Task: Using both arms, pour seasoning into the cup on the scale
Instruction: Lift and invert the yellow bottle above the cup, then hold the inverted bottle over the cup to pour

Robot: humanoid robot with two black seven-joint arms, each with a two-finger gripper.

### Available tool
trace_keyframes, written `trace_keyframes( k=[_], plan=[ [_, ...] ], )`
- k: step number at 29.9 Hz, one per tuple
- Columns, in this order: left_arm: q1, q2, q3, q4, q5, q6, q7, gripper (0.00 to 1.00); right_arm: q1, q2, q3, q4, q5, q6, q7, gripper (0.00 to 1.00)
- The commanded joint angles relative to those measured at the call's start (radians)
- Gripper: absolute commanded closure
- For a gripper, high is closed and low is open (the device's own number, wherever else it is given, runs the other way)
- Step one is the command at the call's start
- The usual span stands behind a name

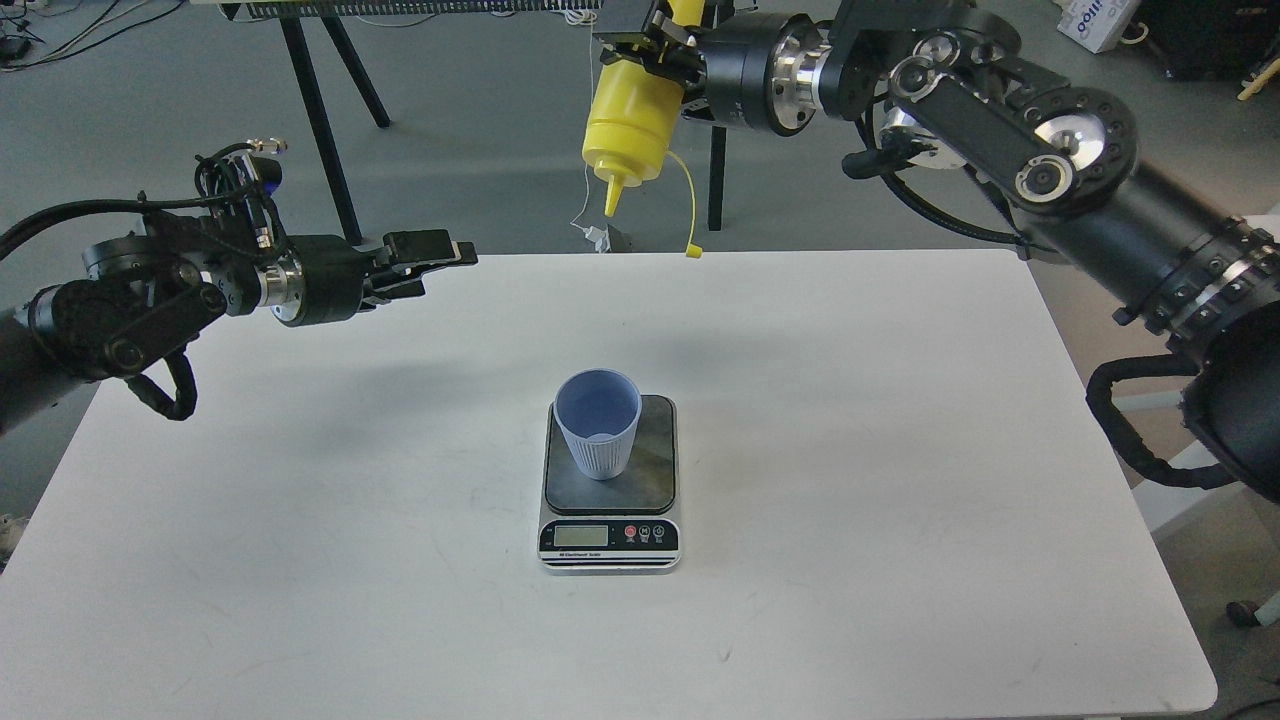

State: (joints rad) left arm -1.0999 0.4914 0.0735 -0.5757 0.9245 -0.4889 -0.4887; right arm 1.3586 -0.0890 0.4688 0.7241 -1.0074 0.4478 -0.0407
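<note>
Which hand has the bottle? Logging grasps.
The right hand, gripping the inverted yellow squeeze bottle high up; the left hand holds nothing.

A lab: grey floor (480, 120), loose cables (60, 35), tripod legs (320, 110).

cup (598, 425) on scale (610, 480), bare table (900, 450) all round

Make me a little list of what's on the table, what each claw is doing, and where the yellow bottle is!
table: white
scale: on table, middle
cup: blue, upright on scale
bottle: yellow, upside down, nozzle down, cap dangling, held high beyond the cup
right claw: shut on bottle
left claw: empty, above table's left side
pouring: none visible
</note>
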Motion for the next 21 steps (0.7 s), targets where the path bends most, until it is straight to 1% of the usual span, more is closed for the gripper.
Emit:
trace_keyframes(
  k=[1,5,11,16,21],
  plan=[
    [0.003,0.001,0.000,0.000,-0.010,0.000,0.000,0.01,0.002,0.043,-0.061,0.001,-0.046,-0.047,0.015,0.92],
    [0.003,-0.002,0.000,0.000,-0.010,0.000,0.000,0.01,0.007,0.086,-0.145,0.003,-0.092,-0.107,0.034,0.92],
    [0.003,-0.005,0.000,0.003,-0.010,0.000,0.000,0.01,0.005,0.089,-0.252,0.050,-0.125,-0.179,0.036,0.92],
    [0.003,-0.010,0.000,0.031,-0.010,0.000,0.000,0.01,-0.003,0.089,-0.309,0.083,-0.126,-0.189,0.036,0.91],
    [0.015,-0.011,0.000,0.033,-0.010,0.000,0.000,0.01,-0.006,0.089,-0.348,0.095,-0.126,-0.192,0.036,0.91]
  ],
)
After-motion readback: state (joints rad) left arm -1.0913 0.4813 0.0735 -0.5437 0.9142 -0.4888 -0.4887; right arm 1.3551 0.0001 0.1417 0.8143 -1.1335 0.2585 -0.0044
